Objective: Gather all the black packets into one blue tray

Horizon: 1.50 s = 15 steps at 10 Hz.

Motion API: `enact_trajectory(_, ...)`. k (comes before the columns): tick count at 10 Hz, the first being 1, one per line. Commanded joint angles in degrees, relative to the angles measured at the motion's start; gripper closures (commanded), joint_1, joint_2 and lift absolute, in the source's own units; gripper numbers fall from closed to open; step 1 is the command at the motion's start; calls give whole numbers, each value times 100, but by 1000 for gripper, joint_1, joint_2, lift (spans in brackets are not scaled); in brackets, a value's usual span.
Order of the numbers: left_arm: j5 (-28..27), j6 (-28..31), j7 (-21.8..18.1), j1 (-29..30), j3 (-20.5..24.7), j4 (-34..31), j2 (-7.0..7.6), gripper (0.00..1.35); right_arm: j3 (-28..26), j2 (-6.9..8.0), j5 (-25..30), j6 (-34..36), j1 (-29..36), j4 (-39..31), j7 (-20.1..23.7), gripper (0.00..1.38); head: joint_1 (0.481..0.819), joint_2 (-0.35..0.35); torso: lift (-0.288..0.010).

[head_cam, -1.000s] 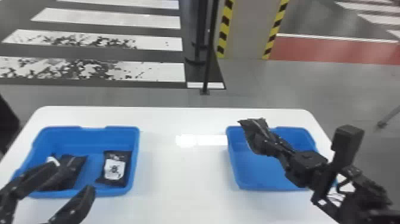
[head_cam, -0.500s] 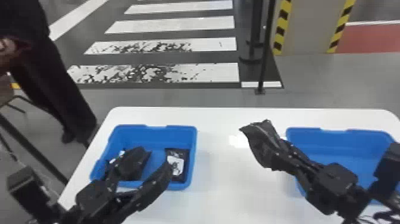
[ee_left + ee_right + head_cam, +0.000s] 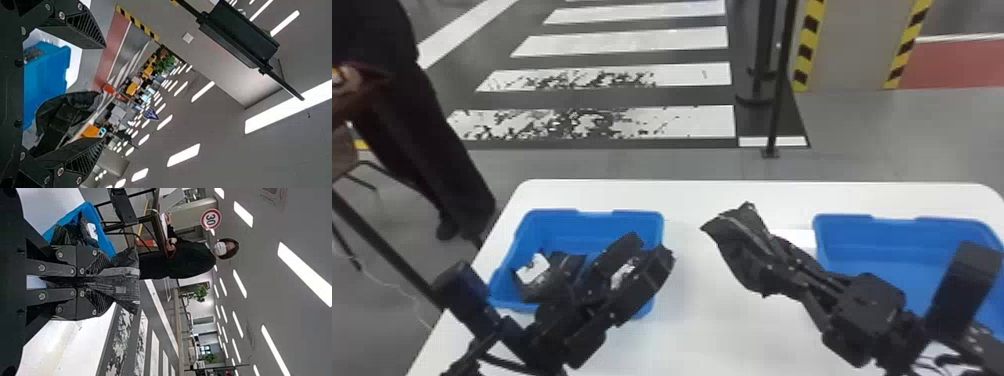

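Head view: left gripper (image 3: 652,246) above left tray (image 3: 638,226), fingers apart. Inside left tray: white-labelled packet (image 3: 532,271) and another packet (image 3: 623,275), latter partly hidden by left gripper. Right of left tray, above counter (image 3: 692,325): right gripper (image 3: 776,270), fingers clamped on held packet (image 3: 739,245). Right tray (image 3: 842,234) on counter, well apart from left tray.

Left wrist view: left gripper (image 3: 103,93) shows wide gap between fingers, held packet farther off.

Right wrist view: right gripper (image 3: 105,282) pinching held packet, ends sticking out past fingers; left tray beyond, packets inside.
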Motion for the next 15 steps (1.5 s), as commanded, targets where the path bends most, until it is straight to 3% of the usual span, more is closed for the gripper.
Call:
enact_trajectory(1, 394, -13, 0, -178, -371, 185, 78, 208, 103, -18, 133, 31, -28, -38, 24, 1279, 695, 107, -110)
enact_trajectory(3, 474, -41, 0, -516, -577, 424, 86, 217, 320, -53, 190, 31, -56, -80, 103, 1279, 695, 87, -110)
enact_trajectory(7, 554, -182, 17, -811, -657, 775, 34, 248, 572, -106, 145, 31, -56, -178, 235, 1279, 695, 115, -110)
enact_trajectory(8, 554, -210, 17, -881, -680, 888, 16, 340, 617, -115, 122, 31, -56, -164, 252, 1279, 695, 120, -110)
enact_trajectory(9, 588, -196, 17, -980, -748, 1071, 16, 530, 640, -115, 110, 59, -70, -164, 252, 1279, 695, 129, -110)
enact_trajectory(11, 668, -182, 17, -1078, -897, 1197, 16, 943, 663, -115, 88, 87, -84, -136, 261, 1279, 695, 130, -110)
enact_trajectory(12, 588, -98, 17, -1092, -920, 1225, 25, 1222, 674, -115, 76, 87, -84, -136, 261, 1277, 695, 125, -110)
enact_trajectory(15, 314, -112, 0, -1134, -954, 1239, 43, 1207, 674, -115, 53, 87, -84, -136, 270, 1277, 695, 110, -110)
